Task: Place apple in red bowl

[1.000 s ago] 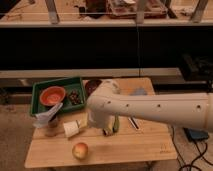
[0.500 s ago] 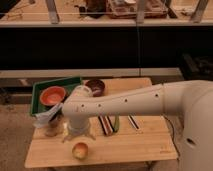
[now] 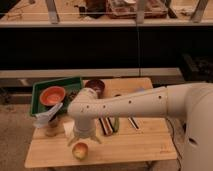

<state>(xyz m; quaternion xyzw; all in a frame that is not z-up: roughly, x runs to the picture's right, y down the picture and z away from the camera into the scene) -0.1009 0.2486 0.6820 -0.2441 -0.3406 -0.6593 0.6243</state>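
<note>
The apple (image 3: pixel 80 150), yellow with a red-orange blush, lies on the wooden table (image 3: pixel 140 145) near its front left. My gripper (image 3: pixel 84 141) hangs straight down right above it, open, with the fingers spread above the apple's top. The red bowl (image 3: pixel 52 95) sits in the green tray (image 3: pixel 40 89) at the table's back left, well behind the apple. My white arm (image 3: pixel 130 105) reaches in from the right across the middle of the table.
A dark maroon bowl (image 3: pixel 95 85) stands behind my arm beside the tray. A pale bottle-like object (image 3: pixel 47 118) lies on a small holder at the left. Dark and green utensils (image 3: pixel 111 125) lie mid-table under my arm.
My arm has swung left and down, bringing the gripper from mid-table to right above the apple. The apple and the bowls have not moved.
</note>
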